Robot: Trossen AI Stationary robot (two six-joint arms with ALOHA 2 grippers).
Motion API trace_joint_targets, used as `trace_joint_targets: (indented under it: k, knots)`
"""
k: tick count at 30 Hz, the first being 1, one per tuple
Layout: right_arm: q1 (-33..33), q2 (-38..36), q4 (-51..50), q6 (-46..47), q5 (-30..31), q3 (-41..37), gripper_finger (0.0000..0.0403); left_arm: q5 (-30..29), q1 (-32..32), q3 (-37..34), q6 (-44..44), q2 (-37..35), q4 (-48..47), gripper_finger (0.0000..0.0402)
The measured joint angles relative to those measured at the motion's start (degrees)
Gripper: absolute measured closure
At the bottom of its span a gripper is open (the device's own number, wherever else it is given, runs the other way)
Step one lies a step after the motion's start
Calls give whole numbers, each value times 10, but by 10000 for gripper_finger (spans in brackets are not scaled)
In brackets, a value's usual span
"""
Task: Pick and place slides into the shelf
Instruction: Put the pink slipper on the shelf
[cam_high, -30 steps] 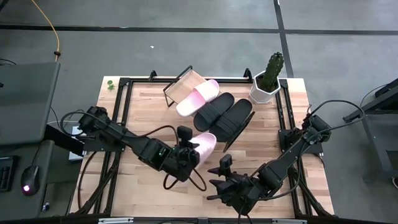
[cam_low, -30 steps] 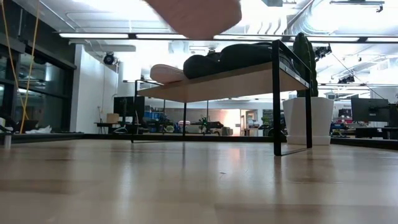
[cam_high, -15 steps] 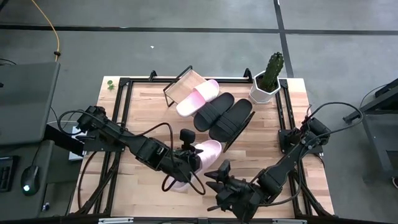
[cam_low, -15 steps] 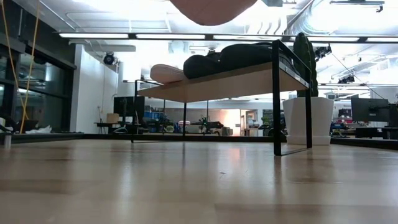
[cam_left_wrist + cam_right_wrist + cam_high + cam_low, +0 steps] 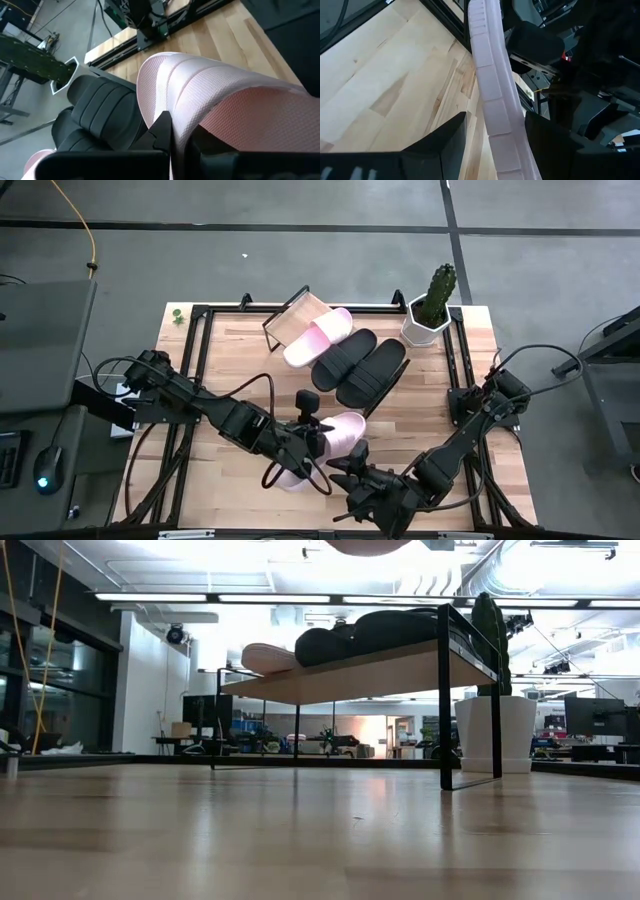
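Observation:
The shelf [image 5: 296,316] stands slanted at the table's far side and carries one pink slide [image 5: 318,335] and two black slides [image 5: 343,358] [image 5: 373,372]; the low view shows them resting on its board [image 5: 370,670]. My left gripper [image 5: 312,432] is shut on the second pink slide [image 5: 342,432] above the table's middle. In the low view only that slide's underside [image 5: 368,545] shows, at the top edge. My right gripper [image 5: 350,465] stands part open at the slide's right long side, one finger on either side of the sole's edge [image 5: 492,100]; whether it touches, I cannot tell. My left gripper pinches an edge of the pink slide's wide strap [image 5: 175,117] between its two fingers [image 5: 162,131]. The fingers come from the table's left, slanting downward. The slide is lifted clear of the table and reaches out beyond the fingers toward the shelf.
A white pot with a cactus [image 5: 428,308] stands right of the shelf at the far right. A black metal frame [image 5: 200,380] runs around the table's edges. Loose cables [image 5: 300,475] hang below the left arm. Bare wood lies between the held slide and the shelf.
My left gripper has tipped upward and carried the pink slide up and a little toward the table's right; in the low view the slide has risen almost out of the picture. My right gripper has rolled about its own line beside the slide's right long side.

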Motion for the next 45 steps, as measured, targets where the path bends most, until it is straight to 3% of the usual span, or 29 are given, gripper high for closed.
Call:
trace_joint_targets:
  k: [30,37,45]
  knots:
    - [-5,11,52,-58,7,0,207,18,0,0,20,1,55,391]
    - [-5,11,49,-49,47,0,192,17,0,0,20,1,55,398]
    - [-5,11,43,-45,45,0,211,18,0,0,21,-1,56,391]
